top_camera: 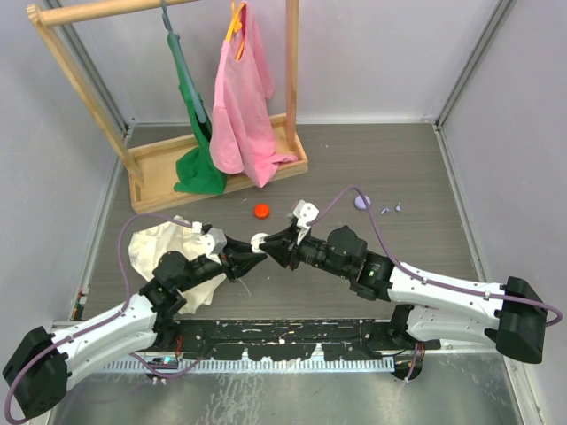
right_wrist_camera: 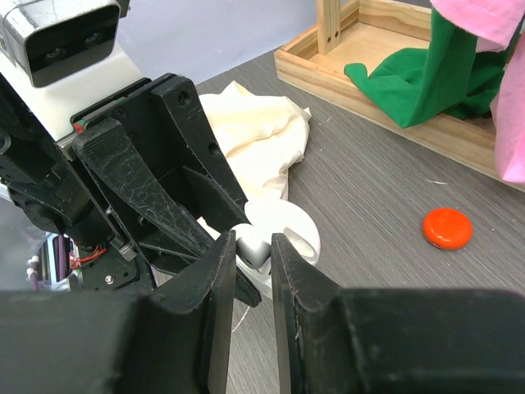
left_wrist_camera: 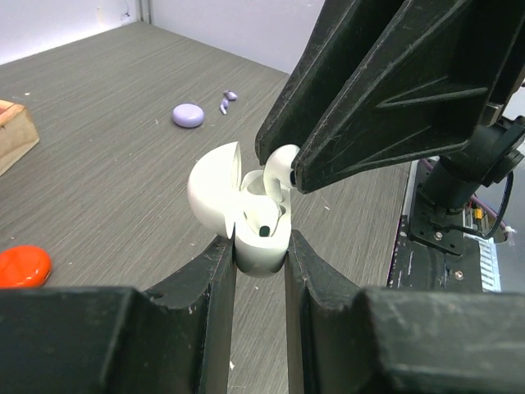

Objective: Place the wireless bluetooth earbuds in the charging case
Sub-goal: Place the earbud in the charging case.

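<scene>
left gripper (left_wrist_camera: 261, 256): fingers closed on the base of a white case (left_wrist_camera: 210, 187), lid hinged open, held up off the table (left_wrist_camera: 98, 189). right gripper (right_wrist_camera: 253, 248): fingers pinched on a white earbud (left_wrist_camera: 277, 171), stem down, its lower end at the mouth of the case; we cannot tell whether it touches the socket. a second earbud (left_wrist_camera: 264, 226) sits in the neighbouring socket. we judge the step in hand to be seating the last earbud, with the task near its end. the next move calls for a short straight push down, stem in line with the socket, then release. a lavender puck (left_wrist_camera: 188, 115) and a red cap (left_wrist_camera: 23, 267) lie well apart on the table. we find no legible brand, label or writing.
</scene>
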